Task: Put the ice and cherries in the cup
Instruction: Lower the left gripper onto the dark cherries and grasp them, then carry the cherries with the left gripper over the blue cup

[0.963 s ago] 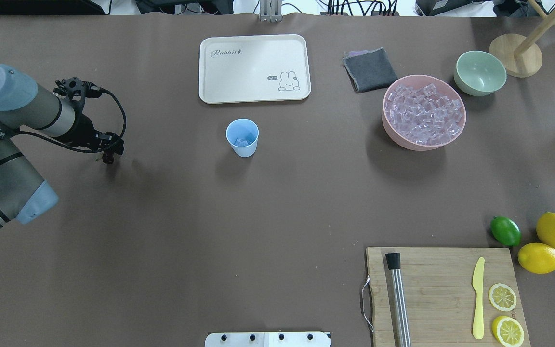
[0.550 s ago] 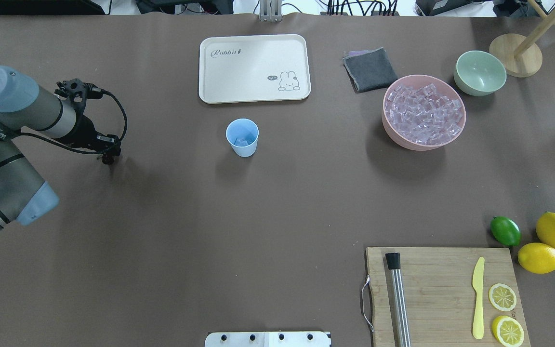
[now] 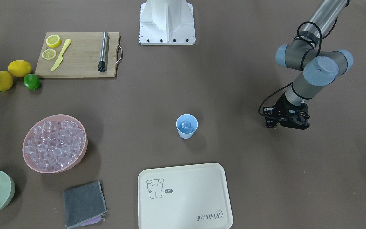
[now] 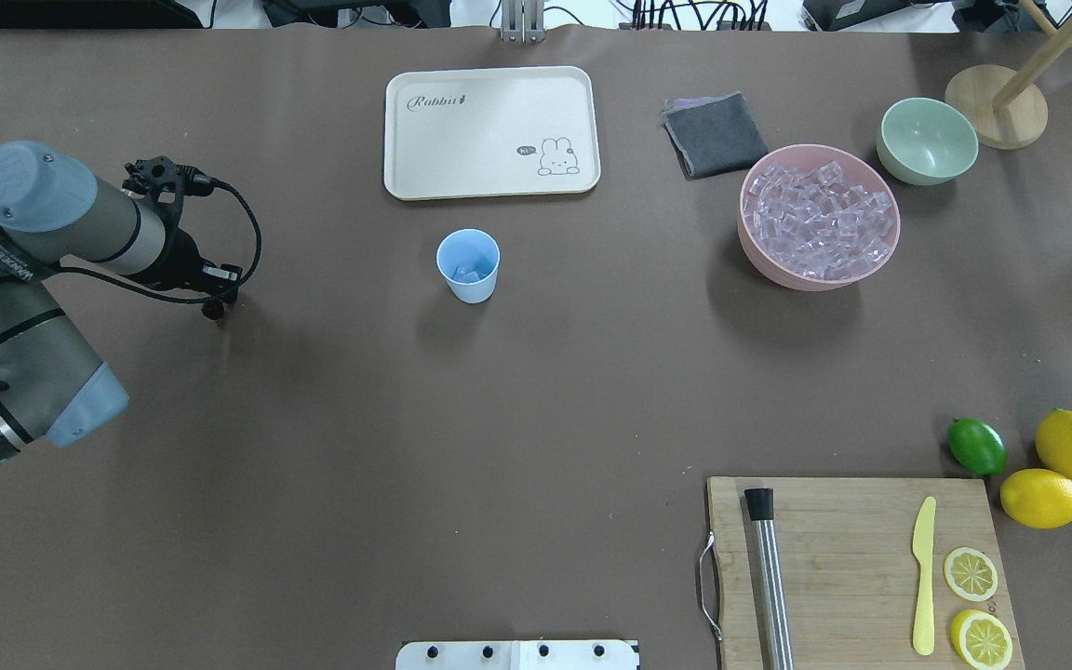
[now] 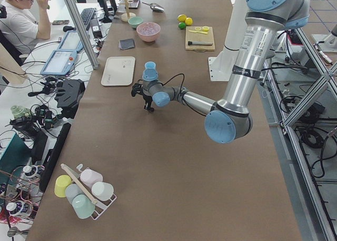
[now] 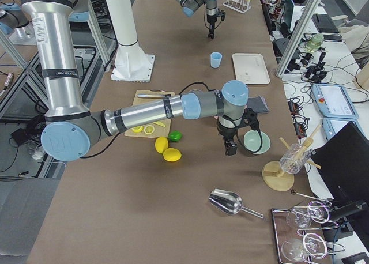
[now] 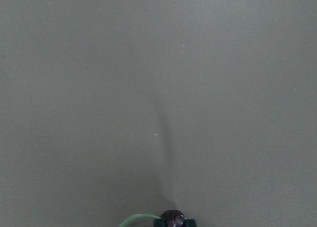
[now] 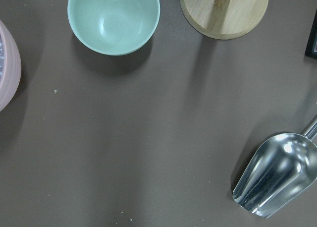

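Front view: cup [image 3: 184,134] upright, mouth up, ice [image 3: 186,126] inside; overhead: left gripper [image 4: 212,309] well apart, toward view's left; left wrist: pinched on cherries [image 7: 173,219], green stem arcing toward view's left; right-side view: right gripper [image 6: 230,149] by green bowl [image 6: 255,142], how far open can't be told.

the left arm comes in low from its side, elbow folded and wrist turned down, so its tool [image 4: 212,307] points straight down, pinched on the cherries [image 7: 172,219]. the right arm stretches far out, its tool [image 6: 230,149] also aimed down; its grip is empty, but how far open it is cannot be told.
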You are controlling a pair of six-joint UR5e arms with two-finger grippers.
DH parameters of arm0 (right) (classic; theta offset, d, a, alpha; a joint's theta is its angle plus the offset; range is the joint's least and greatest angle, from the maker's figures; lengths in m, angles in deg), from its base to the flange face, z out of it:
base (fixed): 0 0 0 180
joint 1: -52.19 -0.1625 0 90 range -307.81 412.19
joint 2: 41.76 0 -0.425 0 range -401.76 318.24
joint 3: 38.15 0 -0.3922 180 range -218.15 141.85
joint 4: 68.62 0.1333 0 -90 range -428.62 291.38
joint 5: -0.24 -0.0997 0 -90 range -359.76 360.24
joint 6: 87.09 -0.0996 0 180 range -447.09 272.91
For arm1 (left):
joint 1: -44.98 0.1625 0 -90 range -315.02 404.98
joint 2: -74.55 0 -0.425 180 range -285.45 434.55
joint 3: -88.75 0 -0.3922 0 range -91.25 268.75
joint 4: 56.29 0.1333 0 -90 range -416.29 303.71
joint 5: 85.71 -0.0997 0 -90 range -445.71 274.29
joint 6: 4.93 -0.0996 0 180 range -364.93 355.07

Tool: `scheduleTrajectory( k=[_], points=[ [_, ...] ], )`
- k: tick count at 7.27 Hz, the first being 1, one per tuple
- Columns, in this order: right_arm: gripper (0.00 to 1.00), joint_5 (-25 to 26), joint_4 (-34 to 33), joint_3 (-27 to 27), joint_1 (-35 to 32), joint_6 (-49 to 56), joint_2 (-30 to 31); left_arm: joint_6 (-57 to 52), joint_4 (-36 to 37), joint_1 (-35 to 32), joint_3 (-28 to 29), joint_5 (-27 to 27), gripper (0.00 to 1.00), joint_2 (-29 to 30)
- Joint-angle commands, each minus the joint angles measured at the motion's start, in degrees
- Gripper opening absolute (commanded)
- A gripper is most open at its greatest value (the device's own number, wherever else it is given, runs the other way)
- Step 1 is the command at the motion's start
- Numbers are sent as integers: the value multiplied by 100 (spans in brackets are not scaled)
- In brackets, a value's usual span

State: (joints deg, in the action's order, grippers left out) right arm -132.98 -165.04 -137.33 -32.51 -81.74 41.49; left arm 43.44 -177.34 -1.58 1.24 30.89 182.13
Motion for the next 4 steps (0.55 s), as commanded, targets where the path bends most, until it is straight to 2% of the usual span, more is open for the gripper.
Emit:
scheduleTrajectory(
  k=[1, 2, 3, 4],
  points=[
    [100, -11, 1, -14, -20, 1, 33, 67, 656, -63, -824, 38, 0, 52],
    [100, -11, 1, -14, -20, 1, 42, 67, 1776, -142, -1387, 160, 0, 461],
    [100, -11, 9, -31, -29, 1, 77, 285, 2561, -125, -1462, 179, 0, 1292],
    [100, -11, 1, -57, -29, 1, 103, 644, 2769, -99, -1358, 188, 0, 1875]
  ],
)
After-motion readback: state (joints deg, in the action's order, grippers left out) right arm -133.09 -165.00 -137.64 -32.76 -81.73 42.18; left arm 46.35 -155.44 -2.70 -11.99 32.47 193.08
